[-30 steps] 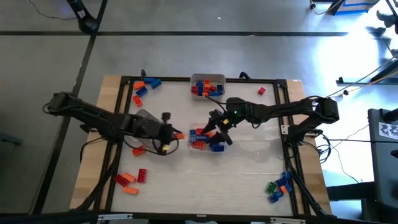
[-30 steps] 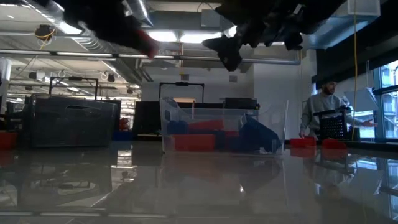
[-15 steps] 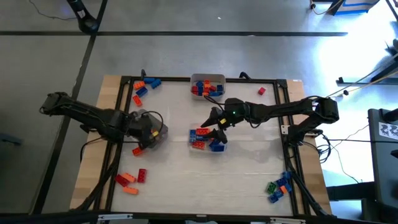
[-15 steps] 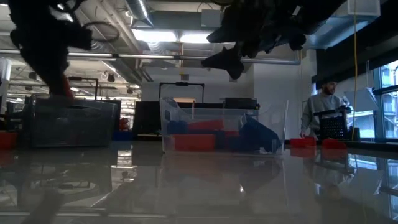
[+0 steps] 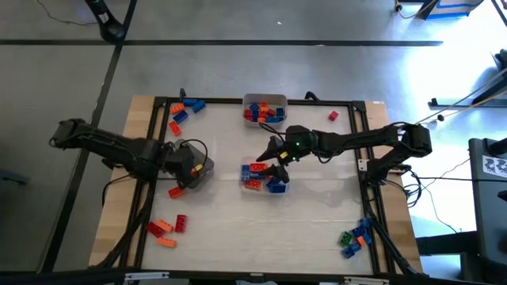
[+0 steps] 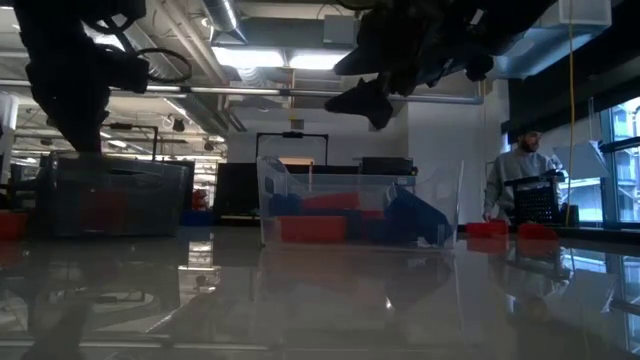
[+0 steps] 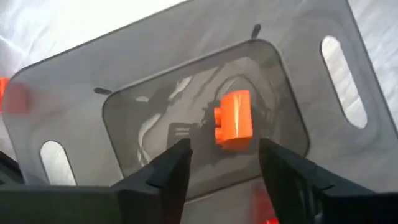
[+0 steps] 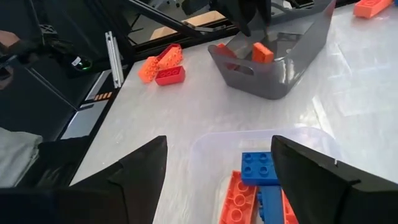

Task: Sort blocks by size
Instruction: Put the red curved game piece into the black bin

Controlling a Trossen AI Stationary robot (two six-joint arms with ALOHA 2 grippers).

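Sorting is looking partly done: my left gripper (image 7: pixel 221 163) is hanging released over the grey tray (image 5: pixel 196 165) holding an orange block (image 7: pixel 233 119), while my right gripper (image 8: pixel 217 180) is hovering released above the clear bin (image 5: pixel 264 179) of blocks, with loose blocks (image 5: pixel 168 226) lying unsorted.

— Can any writing be read anywhere in these views?
— None. No label, brand, number or sign is legible on anything in the four views.
— What about the panel at the far right of the high view?
— The board (image 5: pixel 495 165) carries black-and-white marker patterns, but no readable characters.
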